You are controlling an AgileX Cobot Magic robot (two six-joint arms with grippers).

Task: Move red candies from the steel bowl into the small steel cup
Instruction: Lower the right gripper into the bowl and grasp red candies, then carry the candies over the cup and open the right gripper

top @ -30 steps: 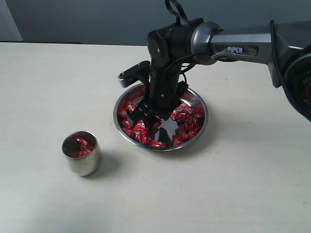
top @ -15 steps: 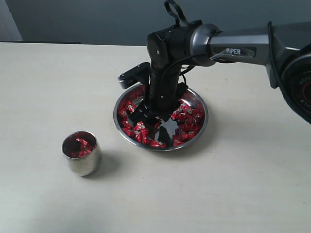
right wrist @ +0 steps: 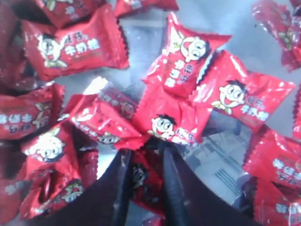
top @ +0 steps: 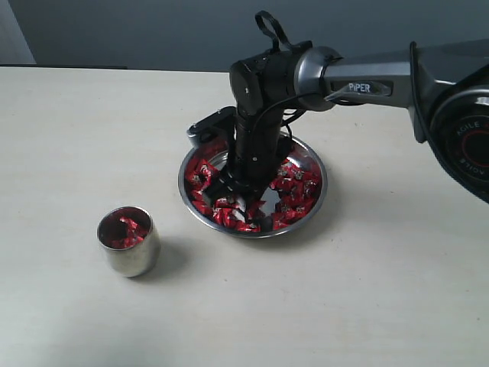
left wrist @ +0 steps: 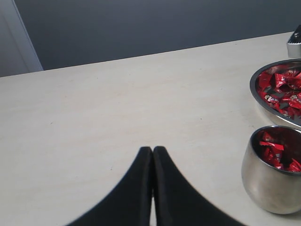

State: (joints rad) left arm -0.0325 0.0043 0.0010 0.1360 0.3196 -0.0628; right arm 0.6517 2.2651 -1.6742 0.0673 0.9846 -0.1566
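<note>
1. Pick step: right pincer [right wrist: 143, 157] was down in the bowl [top: 325, 180] mid-worktop [top: 367, 290], pinching one of the red candies [top: 294, 183].
2. Left pincer [left wrist: 152, 155] was pressed together, empty, near the cup [top: 128, 248].
3. Cup stood apart from bowl, toward the worktop's left edge, and held some candies.
4. Next probably needed: lift clear, carry over cup, release.

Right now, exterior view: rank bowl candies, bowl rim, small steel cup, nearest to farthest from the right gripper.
1. Red candies, right at the right gripper.
2. Steel bowl rim, encircling them.
3. Small steel cup, apart, lower left.
</note>
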